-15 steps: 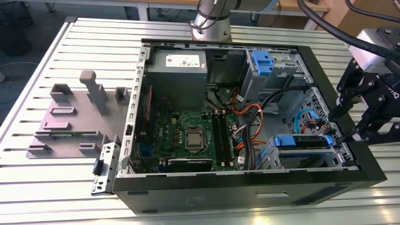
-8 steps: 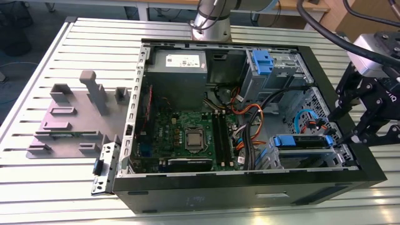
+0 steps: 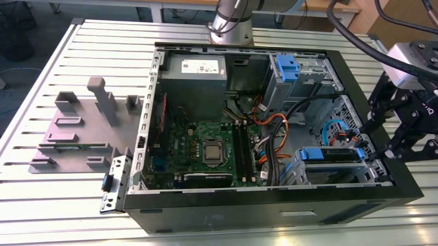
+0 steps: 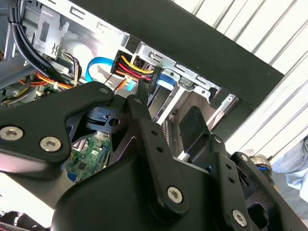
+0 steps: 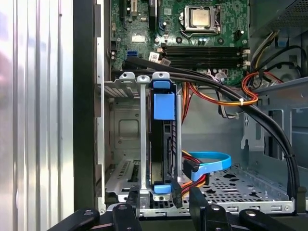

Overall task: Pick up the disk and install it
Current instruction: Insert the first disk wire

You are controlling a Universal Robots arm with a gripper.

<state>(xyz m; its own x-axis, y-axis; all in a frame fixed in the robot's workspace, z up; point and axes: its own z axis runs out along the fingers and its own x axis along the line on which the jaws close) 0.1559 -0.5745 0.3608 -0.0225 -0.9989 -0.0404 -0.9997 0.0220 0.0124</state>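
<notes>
Exterior view: a slatted metal worktop point(image 3: 41, 102) is carrying one open black computer case point(image 3: 274, 205), lying on its side with its inside showing. One grey fixture plate point(image 3: 75, 133) with upright blocks is lying on the worktop toward the exterior view's left, well apart from the case opening. Inside the case, a grey power-supply box point(image 3: 198, 69) is wearing a white sticker whose print is too small to read. One green motherboard point(image 3: 205, 148) is sitting beside it. Two blue-clipped drive bays are showing, one point(image 3: 287, 69) at the far corner and one at the near corner toward the exterior view's right.

The disk point(image 3: 329, 156) is sitting in that near bay, edge-on in the first wrist view point(image 5: 162, 139), its blue rails at both ends and metal cage walls close on either side. Its label is not facing any camera. Orange, black and blue cables are crowding the room next to the bay.

The black claw point(image 3: 397, 138) is hovering over the case rim just beside the disk; in the first wrist view its fingers point(image 5: 199, 202) are standing apart, holding nothing.
</notes>
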